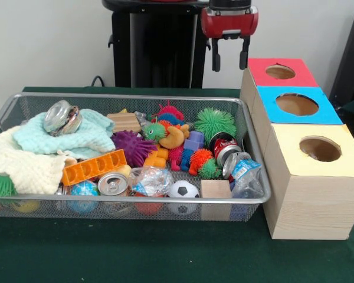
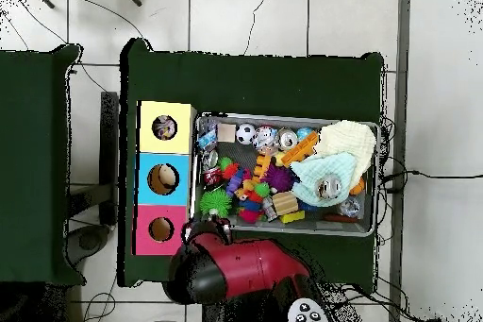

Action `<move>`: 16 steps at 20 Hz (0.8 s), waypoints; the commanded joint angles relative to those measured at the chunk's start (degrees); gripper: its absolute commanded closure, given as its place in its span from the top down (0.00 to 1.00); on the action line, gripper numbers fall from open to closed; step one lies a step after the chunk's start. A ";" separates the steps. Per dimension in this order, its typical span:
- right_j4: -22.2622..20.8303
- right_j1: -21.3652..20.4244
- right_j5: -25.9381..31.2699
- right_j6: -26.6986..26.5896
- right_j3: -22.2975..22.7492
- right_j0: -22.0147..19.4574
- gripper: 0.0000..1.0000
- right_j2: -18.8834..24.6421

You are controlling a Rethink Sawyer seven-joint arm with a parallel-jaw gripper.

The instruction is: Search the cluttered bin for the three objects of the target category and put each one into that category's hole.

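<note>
The two black fingers (image 1: 215, 58) hung apart and empty beneath the red head of the gripper (image 1: 229, 57), which was raised above the far right corner of the cluttered bin (image 1: 253, 154), beside the red-topped box (image 1: 283, 72) and touching nothing. In the overhead view the red arm (image 2: 247, 269) reached in from the base toward that same corner.

The bin sat on the green table (image 1: 135, 253), packed full. Cream and mint cloths (image 1: 59, 141) filled its left half with a shiny metal tin (image 1: 62, 117) on top. To the right lay a purple spiky ball (image 1: 131, 146), a green spiky ball (image 1: 215, 122), an orange tray (image 1: 94, 167), a red can (image 1: 224, 147), a small soccer ball (image 1: 183, 190), a wooden block (image 1: 216, 190) and a crushed plastic bottle (image 1: 243, 172).

There were holes in the tops of all three boxes standing in a row just right of the bin, the yellow-topped one nearest, with the blue-topped box (image 1: 297, 104) between it and the red one.

As I judge it, the search had already produced picks, but nothing was held now. The next move called for lowering into the clutter over one target item, closing on it cleanly without snagging cloth or neighbours, then carrying it across to the yellow box.

No brand or writing could be read; the labels on the can and the bottle were too small to make out.
</note>
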 commanded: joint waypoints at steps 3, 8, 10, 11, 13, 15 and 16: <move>-1.50 3.60 2.16 0.22 -5.16 -8.17 1.00 4.93; -2.04 2.76 5.19 -3.39 -5.76 -13.23 1.00 8.90; -2.46 3.19 5.24 -4.12 -5.85 -15.21 1.00 10.55; -2.67 3.41 5.26 -4.48 -5.90 -16.21 1.00 11.38; -3.02 3.68 5.48 -4.92 -5.97 -17.75 1.00 12.60; -3.52 4.11 5.56 -5.03 -6.25 -18.43 1.00 13.17; -3.98 4.64 5.33 -5.17 -6.49 -18.90 1.00 13.38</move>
